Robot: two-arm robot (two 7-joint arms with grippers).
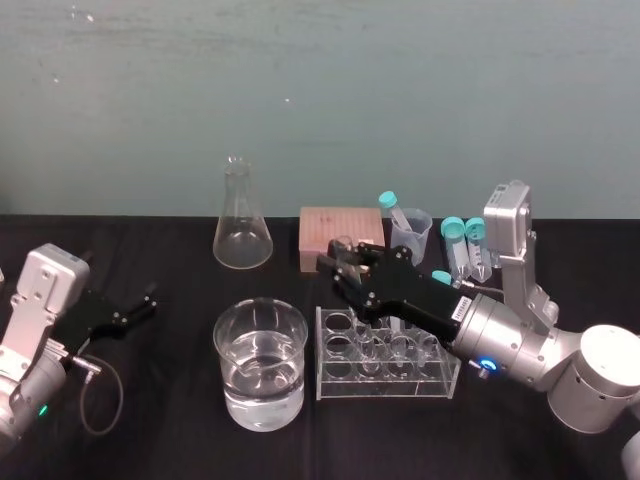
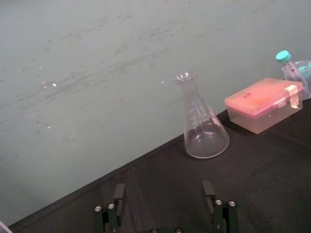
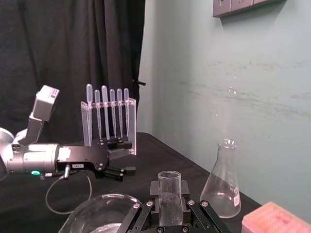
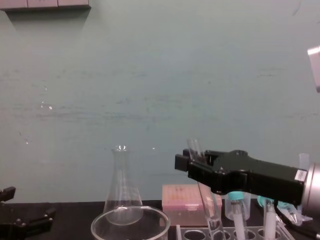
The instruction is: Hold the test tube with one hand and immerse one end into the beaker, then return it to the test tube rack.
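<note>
Right end effector (image 1: pixel 345 262) seemingly gripping test tube (image 1: pixel 343 243) above rack (image 1: pixel 385 390).

Black hand (image 1: pixel 345 262), clear beaker (image 1: pixel 228 355), pink box (image 1: pixel 340 235)

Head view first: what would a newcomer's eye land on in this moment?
The right end effector, reaching in from the right, grips the test tube, which tilts above the test tube rack. Just left of the rack stands the beaker, partly filled with clear liquid. The left end effector rests open at the table's far left.
</note>
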